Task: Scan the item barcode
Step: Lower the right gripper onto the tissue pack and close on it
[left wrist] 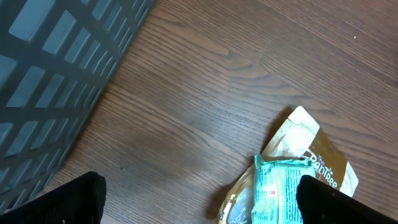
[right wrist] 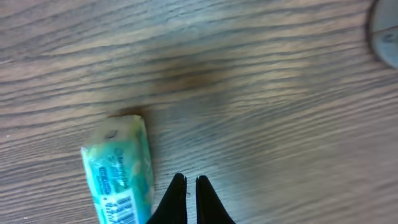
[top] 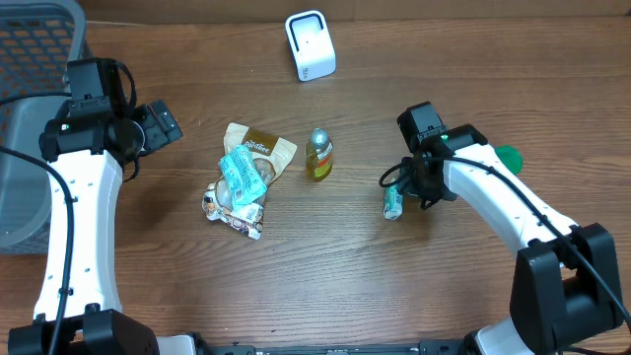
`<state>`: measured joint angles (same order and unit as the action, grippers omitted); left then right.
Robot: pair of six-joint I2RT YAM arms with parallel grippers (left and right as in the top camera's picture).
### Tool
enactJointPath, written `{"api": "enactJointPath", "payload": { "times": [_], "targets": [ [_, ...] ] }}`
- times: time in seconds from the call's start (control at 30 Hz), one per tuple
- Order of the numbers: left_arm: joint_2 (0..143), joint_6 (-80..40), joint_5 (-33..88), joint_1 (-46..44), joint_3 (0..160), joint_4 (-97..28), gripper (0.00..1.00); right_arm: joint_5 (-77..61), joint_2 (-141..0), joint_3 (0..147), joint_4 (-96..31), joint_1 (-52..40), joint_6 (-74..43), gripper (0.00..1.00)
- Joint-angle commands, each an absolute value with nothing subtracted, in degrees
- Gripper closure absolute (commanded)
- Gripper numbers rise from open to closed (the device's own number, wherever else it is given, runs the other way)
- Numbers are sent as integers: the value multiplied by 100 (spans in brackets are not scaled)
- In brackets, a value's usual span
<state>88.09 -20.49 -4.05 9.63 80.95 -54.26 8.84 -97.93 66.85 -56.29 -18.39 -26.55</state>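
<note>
A small teal packet (top: pixel 393 202) lies flat on the wooden table, right of centre. In the right wrist view the packet (right wrist: pixel 118 177) shows a barcode (right wrist: pixel 122 208) near its lower end. My right gripper (right wrist: pixel 191 183) is shut with nothing between its fingers, and its tips sit just right of the packet. From overhead the right gripper (top: pixel 406 185) hovers at the packet's upper right. A white scanner (top: pixel 310 45) stands at the back of the table. My left gripper (top: pixel 163 123) is open wide at the left, empty, with its fingertips (left wrist: pixel 68 202) over bare wood.
A pile of snack packets (top: pixel 242 177) lies at centre left, seen also as the teal and brown packets (left wrist: pixel 292 180) in the left wrist view. A small yellow bottle (top: pixel 318 155) lies beside them. A grey basket (top: pixel 30 99) stands at the far left. A green object (top: pixel 509 156) shows behind the right arm.
</note>
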Motion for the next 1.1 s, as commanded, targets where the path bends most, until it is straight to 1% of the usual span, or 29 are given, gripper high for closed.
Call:
{"api": "enactJointPath", "payload": {
  "times": [0.0,0.3,0.4,0.5,0.53,0.63,0.73,0.9,0.93,0.97,1.07],
  "targets": [
    [8774,-1970,-399,972,8138,-5413,0,434,-9721,6499,-5474,-1835,-2650,96],
    [8774,-1970,-399,974,8138,-5413,1,-567,-9721,6401,-5249,-1837,-2641,96],
    [8774,-1970,-399,974,8138,-5413,0,-1048,-9721,6401,-5118,-1835,-2307,96],
    [8774,-1970,-399,974,8138,-5413,0,-1142,-9719,6401,-5059,-1835,-2217,95],
    [8774,-1970,-399,974,8138,-5413,0,-1061,-9721,6401,-5039,-1835,-2220,92],
    [8774,-1970,-399,974,8138,-5413,1,-779,-9721,6401,-5017,-1835,-2220,89],
    [8774,-1970,-399,972,8138,-5413,0,-650,-9721,6401,-4989,-1824,-2193,76],
    [8774,-1970,-399,974,8138,-5413,1,-768,-9721,6401,-4976,-1824,-2198,74],
    [8774,-1970,-399,974,8138,-5413,0,-777,-9721,6401,-4969,-1824,-2198,69],
    [8774,-1970,-399,974,8138,-5413,0,-777,-9721,6401,-4954,-1824,-2198,67],
    [8774,-1970,-399,974,8138,-5413,0,-788,-9721,6401,-4930,-1824,-2156,65]
  ]
}}
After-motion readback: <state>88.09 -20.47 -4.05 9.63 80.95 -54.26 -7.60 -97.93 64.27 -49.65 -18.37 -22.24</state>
